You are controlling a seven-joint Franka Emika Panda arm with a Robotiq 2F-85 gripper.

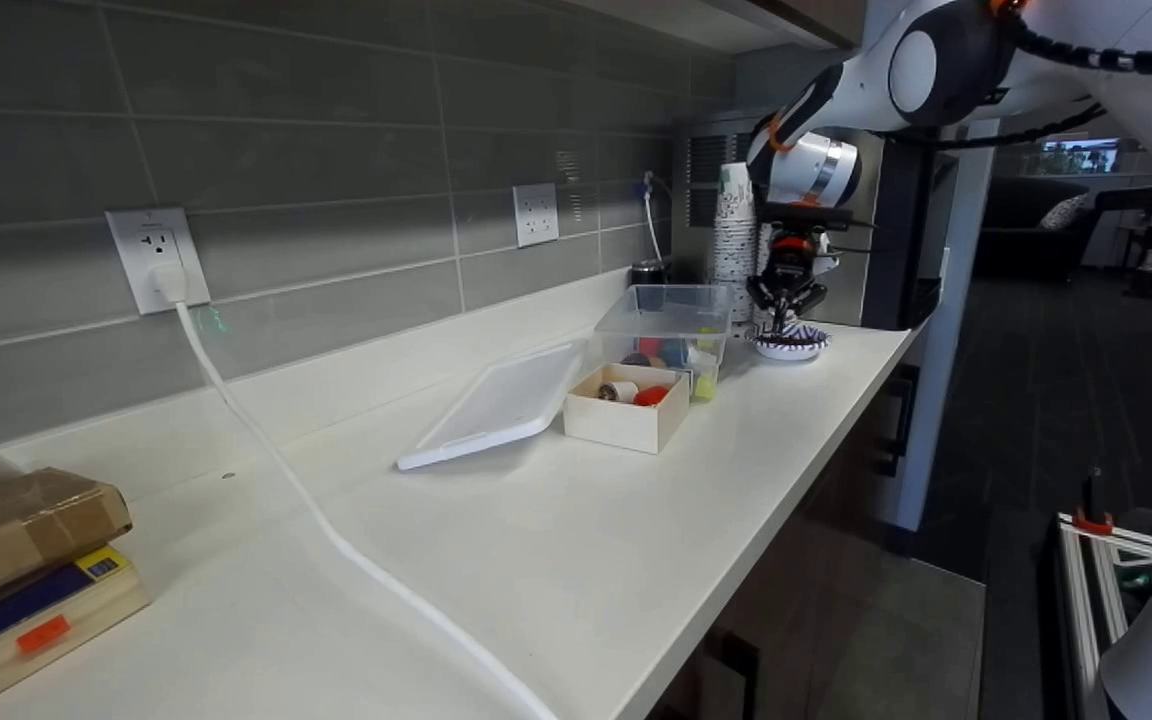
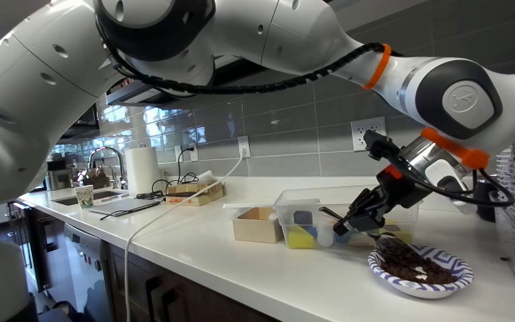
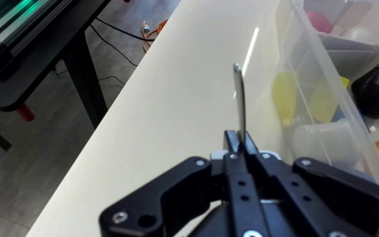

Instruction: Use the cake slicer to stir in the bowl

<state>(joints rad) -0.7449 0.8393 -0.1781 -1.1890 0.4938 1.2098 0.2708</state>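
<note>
Bowl (image 2: 418, 291): round, shallow, pale, with a blue-and-white zigzag pattern at the rim. Sits upright on the white tabletop (image 2: 239, 264), near its front edge, at lower right in an exterior view. Contains dark brown crumbly matter (image 2: 400, 264) with a few white flecks.

Cake slicer (image 3: 240, 102): metal, held aslant. Lower end reaches over the rim into the bowl; how deep it sits in the brown matter cannot be told. Handle end sticks out past the fingertips (image 3: 231, 140) on the side away from the bowl; in the wrist view it shows edge-on, pointing up from between them.

Gripper (image 3: 241, 141): jaws clenched on the cake slicer's handle, one fingertip on each side of it.

Arm (image 2: 235, 36), pose: base links at left of an exterior view, middle links arched across the top, forearm sloping down to the right. Wrist bent back under itself, so the gripper points down and toward that view's left, tilted, fingertips above rim height and clear of the tabletop. Black cable (image 2: 262, 89) hangs along the forearm, tied by orange straps (image 2: 378, 66).

Surroundings: clear plastic box (image 1: 661, 312) with coloured items near the bowl; wooden box (image 1: 611, 425) just beside it; white lid (image 1: 501, 400) lying tilted next to the wooden box. Stack of paper cups (image 1: 734, 258) near the bowl, in both exterior views.
</note>
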